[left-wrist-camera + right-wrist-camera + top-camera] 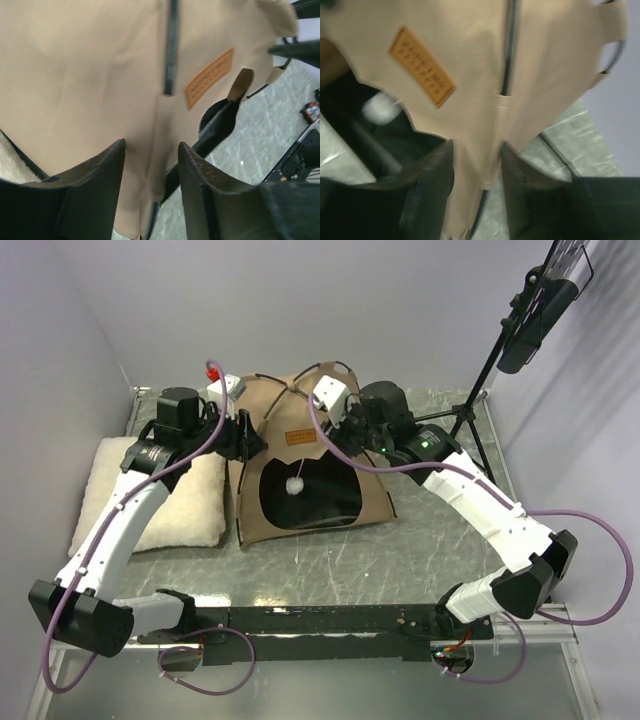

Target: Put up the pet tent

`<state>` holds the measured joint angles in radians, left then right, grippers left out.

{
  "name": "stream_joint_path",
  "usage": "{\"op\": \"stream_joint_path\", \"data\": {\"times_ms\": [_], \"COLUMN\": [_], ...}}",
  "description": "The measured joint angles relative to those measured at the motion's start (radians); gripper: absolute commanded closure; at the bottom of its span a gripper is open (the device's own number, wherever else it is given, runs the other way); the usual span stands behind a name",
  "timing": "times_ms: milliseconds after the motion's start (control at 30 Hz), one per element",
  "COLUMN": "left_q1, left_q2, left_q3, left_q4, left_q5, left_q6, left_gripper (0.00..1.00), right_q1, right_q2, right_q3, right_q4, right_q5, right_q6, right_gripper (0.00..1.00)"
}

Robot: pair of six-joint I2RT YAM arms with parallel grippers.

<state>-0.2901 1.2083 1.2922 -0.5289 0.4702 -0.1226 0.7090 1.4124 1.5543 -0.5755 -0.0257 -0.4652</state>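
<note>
Cream pillow [190, 510] beside pet tent [272, 420]; left fingers [95, 175], right fingers [432, 175] parted, straddling fabric.

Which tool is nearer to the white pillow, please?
Left. The left tool is at the left side of the tent, close to the pillow; the right tool is on its right side.

Both arms [115, 530] are white-shelled with black joints [80, 615], trailing purple cables [629, 565] and black tool fingers [95, 195].

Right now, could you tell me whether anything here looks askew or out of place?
Nothing looks damaged or spilled. The pet tent stands upright; only the pillow lies outside, beside it rather than inside.
</note>
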Motion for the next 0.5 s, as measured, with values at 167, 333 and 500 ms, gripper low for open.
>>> {"op": "stream_joint_path", "data": {"times_ms": [167, 333, 500], "left_q1": [-0.004, -0.006, -0.006], "left_q2": [0.020, 0.018, 0.037], "left_q3": [0.000, 0.000, 0.000], "left_q4": [-0.031, -0.031, -0.033], "left_q5": [-0.024, -0.021, 0.004], "left_q6": [0.022, 0.032, 0.032], "left_gripper": [0.74, 0.73, 0.88], "right_q1": [-0.086, -0.196, -0.212], "right_q2": [0.009, 0.064, 0.093], "right_q3": [0.005, 0.028, 0.028], "right_q4": [-0.115, -0.236, -0.286], "right_q5": [-0.105, -0.224, -0.318], "right_q6": [0.041, 0.083, 0.110], "right_gripper": [0.49, 0.58, 1.00]}}
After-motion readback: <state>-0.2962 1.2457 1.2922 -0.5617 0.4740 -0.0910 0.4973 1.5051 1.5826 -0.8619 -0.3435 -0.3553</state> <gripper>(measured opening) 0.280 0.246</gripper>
